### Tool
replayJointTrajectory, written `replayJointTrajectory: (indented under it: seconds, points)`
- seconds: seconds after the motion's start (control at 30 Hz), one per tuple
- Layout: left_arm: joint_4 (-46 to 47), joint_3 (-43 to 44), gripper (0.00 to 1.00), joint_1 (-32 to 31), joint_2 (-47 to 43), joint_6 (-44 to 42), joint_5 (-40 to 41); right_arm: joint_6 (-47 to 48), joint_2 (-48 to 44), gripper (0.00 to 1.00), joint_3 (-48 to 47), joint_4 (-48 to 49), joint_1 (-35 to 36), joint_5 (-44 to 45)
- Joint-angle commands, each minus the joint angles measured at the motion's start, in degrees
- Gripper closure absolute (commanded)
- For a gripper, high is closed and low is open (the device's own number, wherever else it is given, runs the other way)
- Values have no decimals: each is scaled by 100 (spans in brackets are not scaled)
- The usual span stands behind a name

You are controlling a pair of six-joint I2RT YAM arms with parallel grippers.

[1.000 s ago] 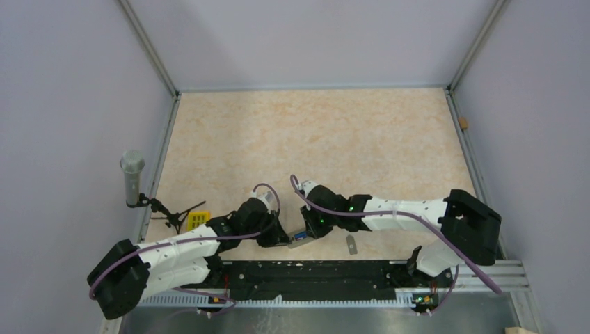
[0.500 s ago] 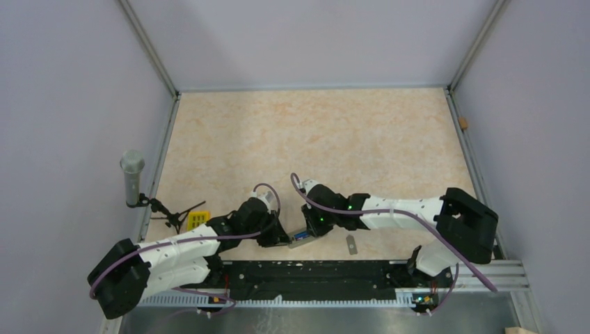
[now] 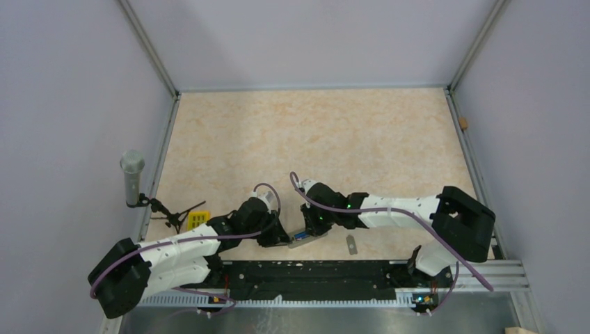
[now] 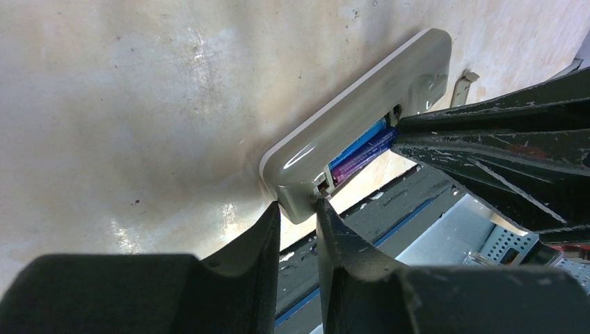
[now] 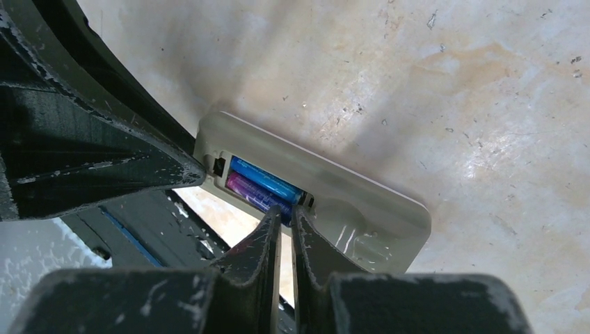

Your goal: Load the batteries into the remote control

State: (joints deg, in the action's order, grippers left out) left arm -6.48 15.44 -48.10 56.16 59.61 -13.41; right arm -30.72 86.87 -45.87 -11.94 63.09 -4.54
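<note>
The left fingers [image 4: 268, 229] are almost together and pinch an end corner of the remote control [image 4: 362, 104]. It lies grey back up on the tabletop [image 4: 139, 104], near the arm bases. The right fingers [image 5: 261, 240] are closed to a slit, their tips at the two batteries [image 5: 261, 184]. One blue and one purple, these sit side by side in the open compartment. A small grey cover [image 3: 351, 244] lies near the remote, to its right.

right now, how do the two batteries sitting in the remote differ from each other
Colour: the blue battery is bright blue, while the purple battery reads purple to magenta.
Place: the blue battery lies toward the middle of the remote control; the purple battery lies on the side nearer the right gripper, just at its tips.
Shared: both lie side by side and parallel in the open compartment of the grey back.
</note>
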Motion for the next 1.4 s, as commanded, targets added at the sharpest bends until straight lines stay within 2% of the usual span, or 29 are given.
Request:
replayJointTrajectory:
  seconds: [0.0, 0.17, 0.7, 1.03, 1.37]
  points:
    - [111, 64, 74, 11, 106, -119, 356, -70, 191, 93, -83, 175, 19, -303]
    - [118, 72, 74, 11, 104, -117, 374, 15, 296, 94, -63, 2, 72, -249]
    - [86, 91, 73, 20, 156, -134, 409, 224, 1103, 95, -519, -795, 664, 850]
    - [129, 99, 73, 20, 219, -159, 399, 129, 1577, 96, -575, -717, 919, 855]
    - [115, 112, 73, 20, 220, -193, 416, 98, 1360, 96, -718, -1024, 925, 1341]
